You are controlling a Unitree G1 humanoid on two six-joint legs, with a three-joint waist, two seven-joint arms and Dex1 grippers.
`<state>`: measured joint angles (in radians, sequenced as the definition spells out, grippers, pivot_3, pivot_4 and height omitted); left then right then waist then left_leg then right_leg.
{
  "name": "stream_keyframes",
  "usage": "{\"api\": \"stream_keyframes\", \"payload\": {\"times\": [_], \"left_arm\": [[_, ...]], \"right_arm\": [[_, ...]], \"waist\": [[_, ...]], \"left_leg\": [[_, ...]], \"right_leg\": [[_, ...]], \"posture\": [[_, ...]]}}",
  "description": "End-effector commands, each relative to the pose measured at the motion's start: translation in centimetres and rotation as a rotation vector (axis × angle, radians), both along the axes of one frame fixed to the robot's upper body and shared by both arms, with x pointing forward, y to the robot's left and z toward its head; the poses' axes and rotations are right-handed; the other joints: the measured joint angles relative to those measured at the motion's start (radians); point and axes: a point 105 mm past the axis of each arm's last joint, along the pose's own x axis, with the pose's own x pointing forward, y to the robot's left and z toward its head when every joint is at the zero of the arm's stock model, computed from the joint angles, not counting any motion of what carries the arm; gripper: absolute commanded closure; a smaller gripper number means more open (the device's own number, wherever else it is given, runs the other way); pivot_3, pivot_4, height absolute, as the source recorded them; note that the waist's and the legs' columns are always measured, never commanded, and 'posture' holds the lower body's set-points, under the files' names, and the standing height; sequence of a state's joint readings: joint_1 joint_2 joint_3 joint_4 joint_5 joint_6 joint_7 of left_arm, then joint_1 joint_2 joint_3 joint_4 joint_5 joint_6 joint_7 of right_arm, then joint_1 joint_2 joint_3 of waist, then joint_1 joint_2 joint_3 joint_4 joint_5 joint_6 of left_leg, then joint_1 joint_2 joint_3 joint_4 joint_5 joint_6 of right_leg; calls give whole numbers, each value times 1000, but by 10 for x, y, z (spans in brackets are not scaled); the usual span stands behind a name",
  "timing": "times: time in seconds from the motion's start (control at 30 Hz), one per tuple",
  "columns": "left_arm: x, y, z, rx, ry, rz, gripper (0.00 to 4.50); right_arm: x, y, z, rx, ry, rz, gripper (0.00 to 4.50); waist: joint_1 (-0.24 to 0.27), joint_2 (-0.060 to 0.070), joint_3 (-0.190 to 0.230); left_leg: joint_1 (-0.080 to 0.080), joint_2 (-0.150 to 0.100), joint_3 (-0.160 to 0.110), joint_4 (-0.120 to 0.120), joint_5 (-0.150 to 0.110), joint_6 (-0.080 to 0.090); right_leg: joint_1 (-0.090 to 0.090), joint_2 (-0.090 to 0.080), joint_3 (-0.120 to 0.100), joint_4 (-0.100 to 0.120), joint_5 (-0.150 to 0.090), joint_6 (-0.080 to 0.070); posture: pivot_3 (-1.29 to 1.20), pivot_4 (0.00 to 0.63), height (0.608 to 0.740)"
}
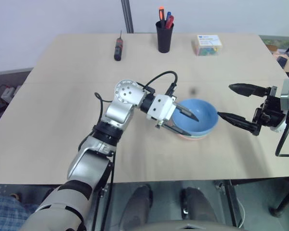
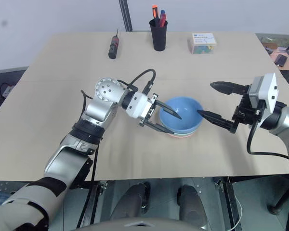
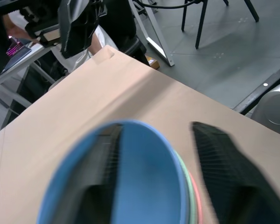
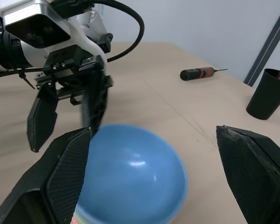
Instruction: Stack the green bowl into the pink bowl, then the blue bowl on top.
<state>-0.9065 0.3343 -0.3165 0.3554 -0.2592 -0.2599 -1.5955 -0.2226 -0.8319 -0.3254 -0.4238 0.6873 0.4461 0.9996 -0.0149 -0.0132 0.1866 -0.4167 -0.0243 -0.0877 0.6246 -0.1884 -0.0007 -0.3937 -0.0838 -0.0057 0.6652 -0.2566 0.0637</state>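
The blue bowl [image 1: 197, 117] sits at centre frame on the tabletop [image 1: 62, 96], nested on the green bowl [image 3: 185, 186] and pink bowl [image 3: 196, 205], whose rims peek out below. The left claw [image 1: 180, 119] straddles its rim, jaws parted; the right claw [image 1: 238, 103] waits wide open at right. These look light, stiff and slick; the rim is the natural hold. No legible writing.

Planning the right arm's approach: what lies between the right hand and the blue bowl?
Only bare table: in the right eye view, nothing stands between the open right hand and the blue bowl.
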Motion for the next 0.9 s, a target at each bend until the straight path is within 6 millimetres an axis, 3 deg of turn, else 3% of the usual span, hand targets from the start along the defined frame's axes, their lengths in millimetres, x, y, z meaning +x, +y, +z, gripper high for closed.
{"api": "stream_keyframes", "payload": {"times": [0.03, 0.17, 0.33, 0.47, 0.57, 0.73, 0.9], "left_arm": [[7, 6, 20, -90, 15, 62, 15], [11, 19, 25, -147, 101, 144, 15], [16, 58, 14, -208, 222, 330, 15], [35, 121, -13, -230, 248, 698, 15], [32, 156, -24, -306, 303, 875, 15], [13, 180, -36, -369, 322, 1004, 15], [-3, 187, -42, -401, 347, 1053, 15]], "right_arm": [[-4, -2, 12, -16, -60, 5, 0], [-3, -11, 8, -22, -36, -14, 0], [-5, -38, -9, -51, 21, -64, 0], [-4, -63, -18, 9, 55, -109, 0], [-3, -78, -36, 6, 81, -125, 0], [-1, -93, -67, 33, 104, -148, 0], [0, -98, -82, 31, 99, -115, 0]], "waist": [[0, 0, 0], [-1, 0, 0], [-2, 0, 0], [-6, 1, 0], [-2, 1, 0], [3, 1, 0], [3, 2, 0]], "left_leg": [[0, 0, 0, 0, 0, 0], [0, 0, 0, 0, 0, 0], [0, 0, 0, 0, 0, 1], [1, 0, 0, 0, 0, 1], [2, 2, 1, 2, -1, 1], [2, 2, 1, 3, -1, 1], [3, 3, 1, 3, -1, 1]], "right_leg": [[0, 0, 0, 0, 0, 0], [0, 0, 0, 0, 0, 0], [0, 0, 0, 0, 0, 0], [0, 0, 1, 0, 0, 0], [2, 1, 1, 1, 0, 0], [3, 1, 1, 0, 0, 0], [3, 0, 1, 0, 1, 0]], "posture": [[0, 150, 740], [0, 150, 740], [0, 150, 740], [0, 150, 740], [0, 150, 740], [0, 150, 740], [0, 150, 740]]}}
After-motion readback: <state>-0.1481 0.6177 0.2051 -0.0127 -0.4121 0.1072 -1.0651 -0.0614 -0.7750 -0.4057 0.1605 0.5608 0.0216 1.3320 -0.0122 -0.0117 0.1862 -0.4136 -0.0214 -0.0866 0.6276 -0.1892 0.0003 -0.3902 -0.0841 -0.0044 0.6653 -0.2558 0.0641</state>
